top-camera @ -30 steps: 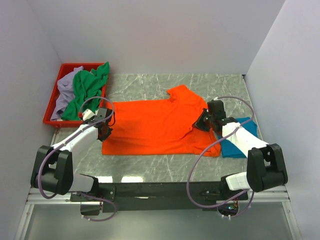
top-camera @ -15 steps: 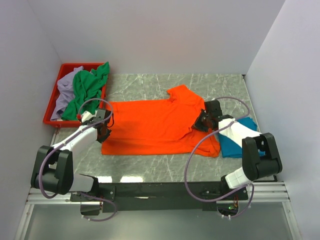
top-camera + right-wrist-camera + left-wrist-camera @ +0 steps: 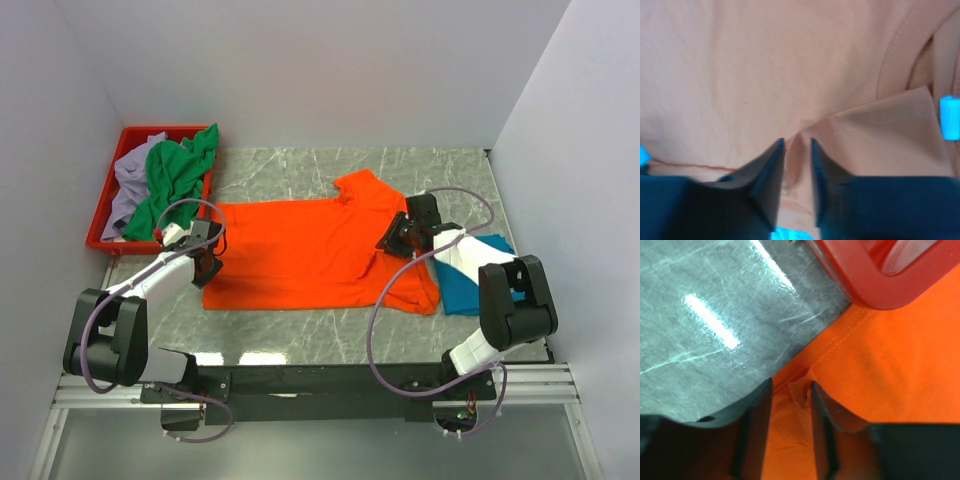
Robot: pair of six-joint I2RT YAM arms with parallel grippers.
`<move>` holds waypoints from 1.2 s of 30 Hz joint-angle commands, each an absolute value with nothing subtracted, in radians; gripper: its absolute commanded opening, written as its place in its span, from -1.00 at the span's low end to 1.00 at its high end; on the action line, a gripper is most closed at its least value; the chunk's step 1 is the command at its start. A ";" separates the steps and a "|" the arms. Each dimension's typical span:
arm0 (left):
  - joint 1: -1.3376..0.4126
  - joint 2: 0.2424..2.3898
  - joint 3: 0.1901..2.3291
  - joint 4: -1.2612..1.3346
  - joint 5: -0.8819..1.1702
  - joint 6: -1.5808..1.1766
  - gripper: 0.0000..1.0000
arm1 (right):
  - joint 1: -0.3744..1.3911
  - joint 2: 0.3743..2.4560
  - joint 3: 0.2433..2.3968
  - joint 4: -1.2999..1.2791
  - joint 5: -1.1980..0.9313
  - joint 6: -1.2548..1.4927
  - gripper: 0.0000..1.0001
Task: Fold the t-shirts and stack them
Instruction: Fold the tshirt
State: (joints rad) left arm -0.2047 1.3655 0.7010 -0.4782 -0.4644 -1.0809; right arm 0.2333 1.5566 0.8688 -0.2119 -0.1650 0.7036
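Across the middle of the grey marble-patterned bench [image 3: 300,170], the bright orange soft-cloth t-shirt [image 3: 300,255] lies flat, hem toward the left edge, collar toward the right. By my reading it is the step in hand: both arms sit on it, and its near side is already folded in.

At the far left corner the red plastic tray [image 3: 175,130], hard, glossy and round-cornered, holds two more shirts in a loose heap. The green t-shirt [image 3: 175,180] drapes over its right rim, and the pale lavender t-shirt [image 3: 128,185] lies crumpled beside it. Both remain to be folded.

By the right edge the teal blue t-shirt [image 3: 465,290] shows as a small flat rectangle, partly under the orange sleeve and the right arm. It looks folded, so roughly one of four seems done, with no stack built.

The orange cloth is thin, matt and limp, with a stitched hem and a ribbed collar band, and it puckers where pinched. The bench is smooth and shiny and throws back the lamp.

The left gripper [image 3: 790,385] stands on the hem, close to the tray's near corner, with its fingers nearly together and a small pucker of hem between them. The right gripper [image 3: 797,142], near the collar, has its fingers drawn close on a raised ridge of orange cloth.
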 commanded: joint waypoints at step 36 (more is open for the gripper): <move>-0.190 2.286 1.921 -0.770 -0.678 -0.996 -0.10 | 0.064 2.048 1.658 -0.258 -0.385 0.618 -0.05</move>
State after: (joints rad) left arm -0.2035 2.2826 1.8664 -0.7216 -0.6266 -0.9707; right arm 0.0750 2.0201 1.5909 -0.2707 -0.3496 0.6334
